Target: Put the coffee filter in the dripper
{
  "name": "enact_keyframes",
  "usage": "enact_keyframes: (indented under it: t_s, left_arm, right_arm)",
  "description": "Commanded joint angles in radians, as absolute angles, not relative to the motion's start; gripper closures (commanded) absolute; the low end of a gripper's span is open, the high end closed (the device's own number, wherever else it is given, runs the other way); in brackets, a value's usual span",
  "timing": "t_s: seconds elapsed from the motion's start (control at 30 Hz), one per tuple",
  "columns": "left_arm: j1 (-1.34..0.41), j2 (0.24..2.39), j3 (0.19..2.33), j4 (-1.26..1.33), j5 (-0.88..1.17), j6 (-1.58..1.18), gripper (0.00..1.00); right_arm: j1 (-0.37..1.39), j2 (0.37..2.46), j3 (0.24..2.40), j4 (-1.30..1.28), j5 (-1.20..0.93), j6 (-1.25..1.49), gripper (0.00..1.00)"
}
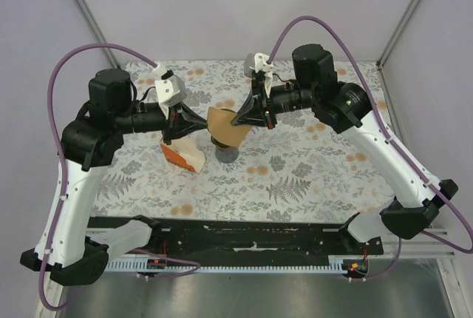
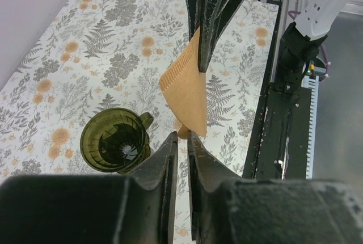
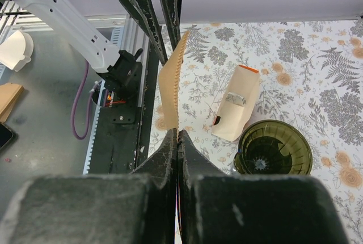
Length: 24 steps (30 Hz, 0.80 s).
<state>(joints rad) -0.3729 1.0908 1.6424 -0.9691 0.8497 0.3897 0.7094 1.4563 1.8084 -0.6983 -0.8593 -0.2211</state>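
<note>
The tan coffee filter (image 1: 225,127) hangs in the air between both grippers, just above the dark green dripper (image 1: 225,152). My right gripper (image 3: 178,133) is shut on the filter's serrated edge (image 3: 170,88). In the left wrist view the filter (image 2: 184,93) hangs from the right arm's fingers (image 2: 212,22). Its lower corner sits at the tips of my left gripper (image 2: 181,137), whose jaws stand a narrow gap apart. The dripper (image 2: 115,141) stands upright and empty on a clear glass vessel, below and to the left of that corner, and it also shows in the right wrist view (image 3: 275,148).
An orange and white wedge-shaped carton (image 1: 183,155) lies on the cloth just left of the dripper, also seen from the right wrist (image 3: 238,105). The black base rail (image 1: 251,238) runs along the near table edge. Grey frame posts (image 1: 89,15) rise at the back corners.
</note>
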Motion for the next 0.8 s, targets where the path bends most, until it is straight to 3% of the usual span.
enact_keyframes:
  t_s: [0.0,0.77]
  left_arm:
    - [-0.376,1.081,1.638,-0.922,0.9,0.339,0.81]
    - [-0.376,1.078,1.592,-0.818,0.94,0.17,0.77]
  right_arm:
    - [0.709,1.456,1.852,-0.69,-0.858,-0.219,1.0]
    - [0.709,1.465,1.861,-0.684,-0.825,-0.207,1.0]
